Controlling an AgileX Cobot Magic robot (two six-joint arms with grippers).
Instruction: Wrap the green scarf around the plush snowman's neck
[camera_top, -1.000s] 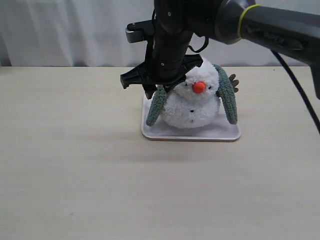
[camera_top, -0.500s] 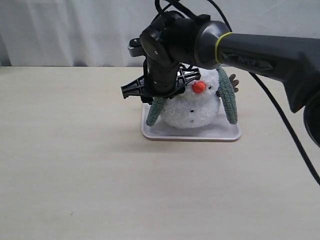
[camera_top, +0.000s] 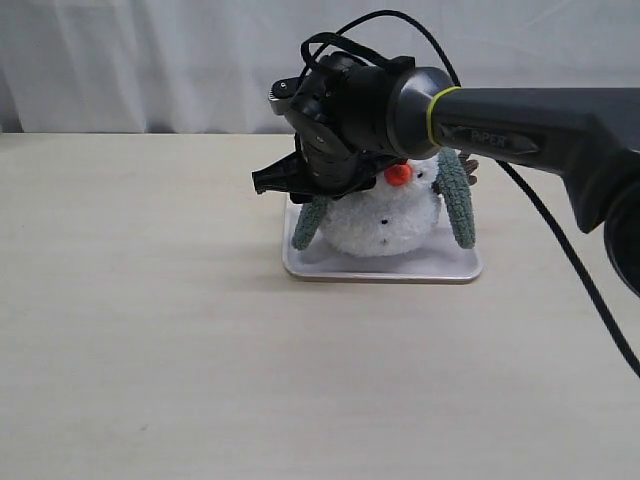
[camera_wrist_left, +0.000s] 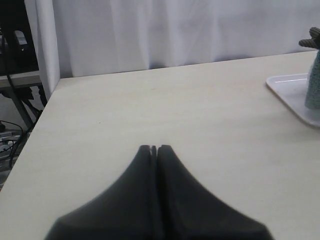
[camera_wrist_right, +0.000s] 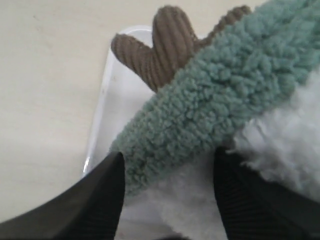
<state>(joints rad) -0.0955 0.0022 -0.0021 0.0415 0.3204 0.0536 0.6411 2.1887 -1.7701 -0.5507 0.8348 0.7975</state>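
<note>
The plush snowman (camera_top: 385, 222) sits on a pale tray (camera_top: 380, 268), orange nose facing the camera. The green scarf lies over its neck, one end (camera_top: 311, 222) hanging down its left side, the other (camera_top: 457, 200) down its right. My right gripper (camera_top: 312, 190) is low against the left end. In the right wrist view this gripper (camera_wrist_right: 168, 152) is open, jaws wide apart, with the scarf's end (camera_wrist_right: 215, 100) and white fur (camera_wrist_right: 285, 145) between them, unpinched. My left gripper (camera_wrist_left: 154, 148) is shut and empty over bare table, away from the tray.
A brown twig arm (camera_wrist_right: 160, 47) sticks out behind the scarf. The tray's edge (camera_wrist_left: 287, 92) shows at the side of the left wrist view. A white curtain hangs behind the table. The right arm's cable loops above the snowman's head.
The right arm has tilted and dropped lower against the snowman's left side. Its jaws have spread slightly wider around the scarf's left end. The snowman and tray have not moved.
</note>
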